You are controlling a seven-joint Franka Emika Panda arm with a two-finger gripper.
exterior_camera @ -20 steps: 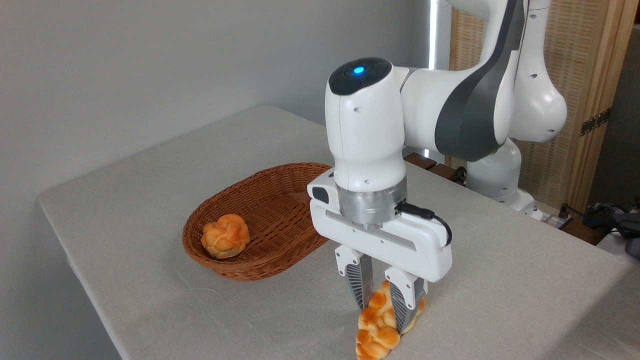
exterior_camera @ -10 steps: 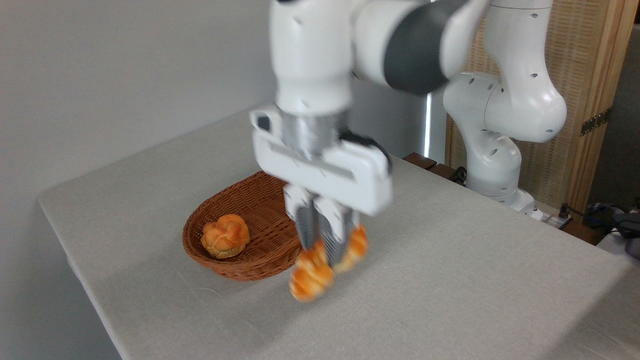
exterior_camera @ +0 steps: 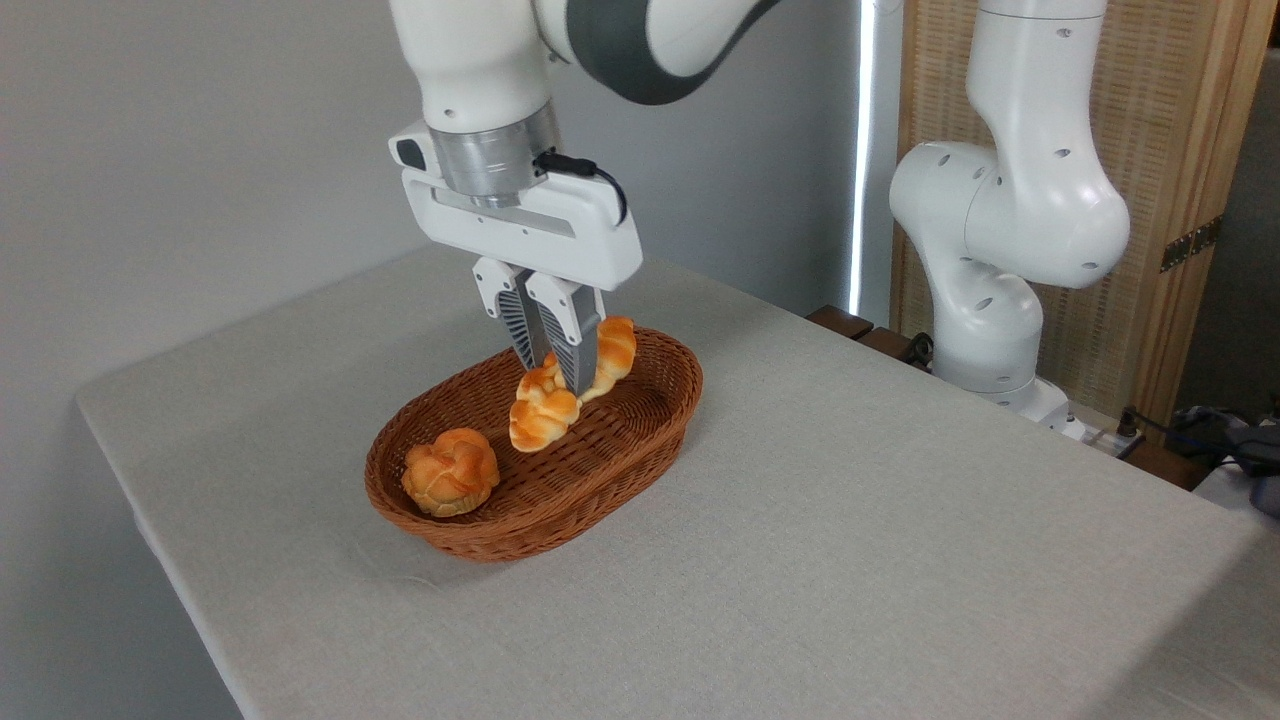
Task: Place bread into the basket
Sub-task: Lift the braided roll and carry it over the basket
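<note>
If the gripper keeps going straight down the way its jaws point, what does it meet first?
Probably the basket floor: the gripper, shut on the bread, points down over the basket's middle. The loaf's lower end would touch first. The round bun looks clear to the left, though depth is uncertain.

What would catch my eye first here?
The white robot arm's gripper holds a glossy braided loaf above the brown wicker basket in the middle of the table. A small knotted bun already lies in the basket's near left end.
</note>
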